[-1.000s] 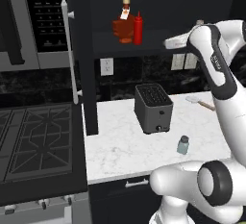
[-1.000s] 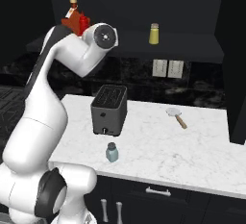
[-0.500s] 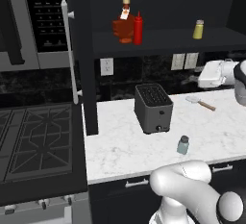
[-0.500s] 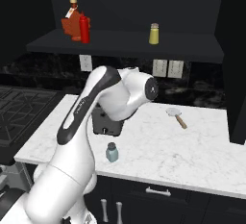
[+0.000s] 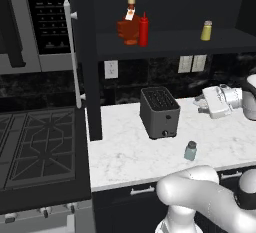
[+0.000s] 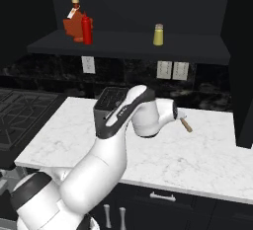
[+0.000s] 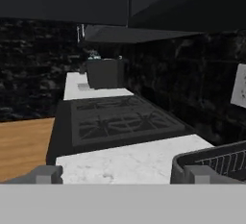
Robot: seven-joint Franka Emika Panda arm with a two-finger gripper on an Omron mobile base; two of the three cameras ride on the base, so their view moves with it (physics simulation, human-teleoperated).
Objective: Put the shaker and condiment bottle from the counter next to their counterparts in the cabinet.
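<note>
The red bottle (image 5: 144, 29) already stands on the cabinet (image 5: 170, 43) shelf, touching or just beside the squat amber bottle (image 5: 129, 25); from the right base camera it sits at that bottle's right side (image 6: 87, 29). Well apart along the same shelf stands the yellow shaker (image 5: 206, 30). The small blue-grey shaker (image 5: 190, 150) is on the counter (image 5: 130, 157), near its front edge, in front of and to the right of the dark toaster (image 5: 159, 112).

The arm's hand hangs low over the counter, to the right of the toaster and behind the blue-grey shaker. The gripper (image 7: 120, 175) points sideways along the counter toward the stove (image 7: 120, 118); its two tips stand far apart with nothing between them, and the toaster's top edge (image 7: 211, 163) lies just beside the right tip. A small brush with a wooden handle (image 6: 186, 124) lies on the counter just beyond the hand, well to the right of the toaster.
</note>
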